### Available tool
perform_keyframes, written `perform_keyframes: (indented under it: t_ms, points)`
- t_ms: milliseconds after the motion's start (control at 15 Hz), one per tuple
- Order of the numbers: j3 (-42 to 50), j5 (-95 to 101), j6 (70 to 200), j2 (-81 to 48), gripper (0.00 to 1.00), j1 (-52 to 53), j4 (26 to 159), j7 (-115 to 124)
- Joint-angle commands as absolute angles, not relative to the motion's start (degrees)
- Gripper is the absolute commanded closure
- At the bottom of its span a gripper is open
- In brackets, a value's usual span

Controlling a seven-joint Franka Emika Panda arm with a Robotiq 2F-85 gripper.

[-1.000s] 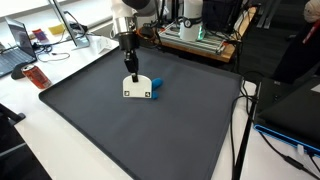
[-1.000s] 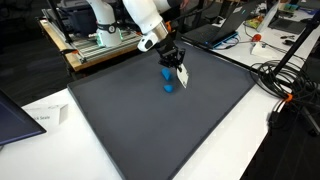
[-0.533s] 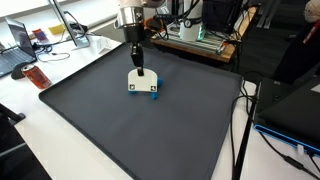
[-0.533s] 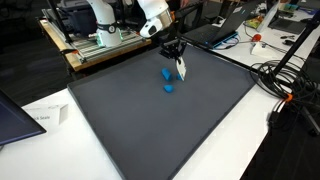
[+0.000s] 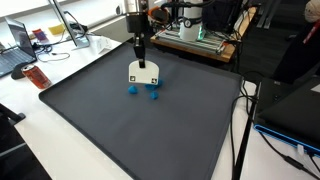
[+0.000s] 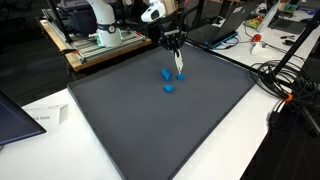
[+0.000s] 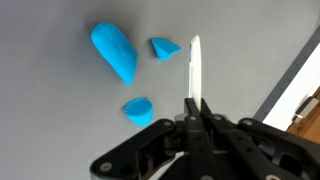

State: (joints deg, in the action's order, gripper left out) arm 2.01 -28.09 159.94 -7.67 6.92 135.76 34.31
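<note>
gripper is pinched shut on the top edge of a thin white card; the card hangs straight down from it, edge-on in the wrist view. In an exterior view the white card looks lifted clear of the dark mat, with the blue pieces lying loose just beside and below it. The wrist view shows three, one long and two small chunks. Risks as I see them: the hold is on a narrow strip only, so a quick swing could pivot the card in the fingers or let it slip out, and a drop would land on the blue pieces and scatter them. Coming down off-line, the card's bottom edge could clip a chunk and shove it across the mat. The surface is a big flat dark mat on a white table. Lab room: laptop at the side, equipment rack behind the arm, cables off the mat edge
</note>
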Motion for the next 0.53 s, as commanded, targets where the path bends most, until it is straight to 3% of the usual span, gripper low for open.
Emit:
perform_keyframes:
  t_ms: [0,467]
  points:
    - [1.98,-18.61,160.04,-4.05,0.99,7.57,139.08,44.30]
    - [2.29,4.44,159.56,-2.12,0.99,8.62,141.61,68.10]
